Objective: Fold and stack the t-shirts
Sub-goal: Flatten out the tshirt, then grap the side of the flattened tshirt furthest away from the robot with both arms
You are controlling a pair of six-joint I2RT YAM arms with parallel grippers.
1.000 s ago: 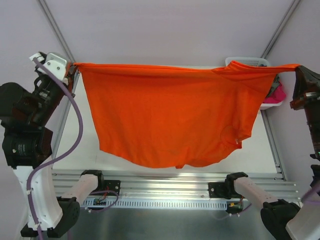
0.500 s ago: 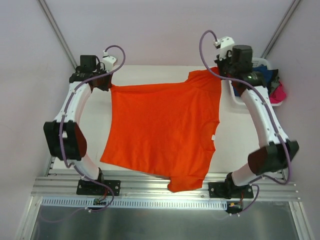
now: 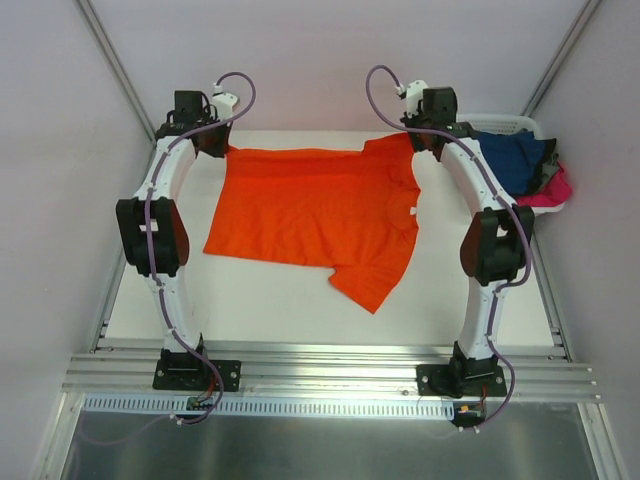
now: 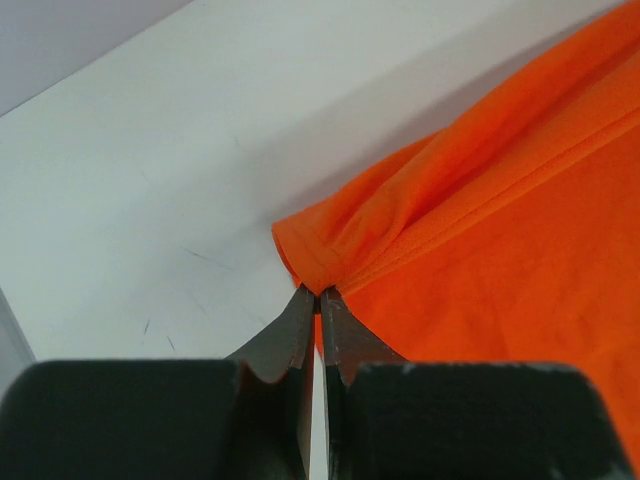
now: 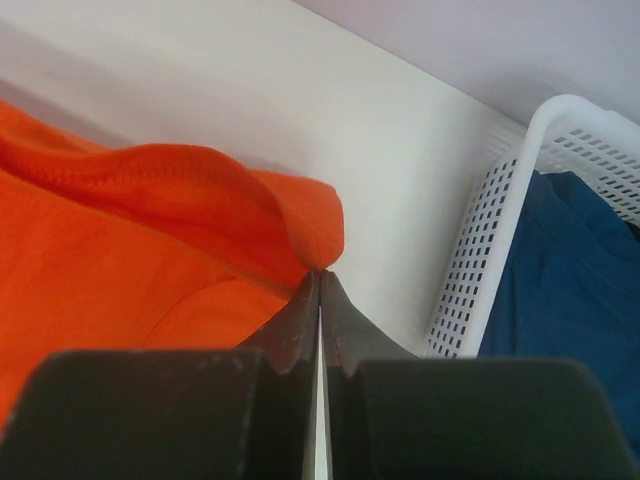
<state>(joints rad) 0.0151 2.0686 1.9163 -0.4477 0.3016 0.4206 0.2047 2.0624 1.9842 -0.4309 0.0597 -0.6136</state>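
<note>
Right pincer (image 5: pixel 320 276) grips orange t-shirt (image 5: pixel 150 280); basket (image 5: pixel 470 270) holds t-shirts (image 5: pixel 570 260)

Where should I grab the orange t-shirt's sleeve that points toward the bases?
Probably pinch the sleeve at its cuff tip, coming in low from the near side: it lies flat on the table, jutting past the orange t-shirt hem. The left hand and right hand are shut on its far corners.

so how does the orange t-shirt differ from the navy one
The orange t-shirt lies spread out on the table; the navy t-shirt sits bunched in the white basket. The orange t-shirt is pinched at its far edge by the left tool and right tool; the navy t-shirt is untouched. Both are plain cloth, and neither is folded yet.
</note>
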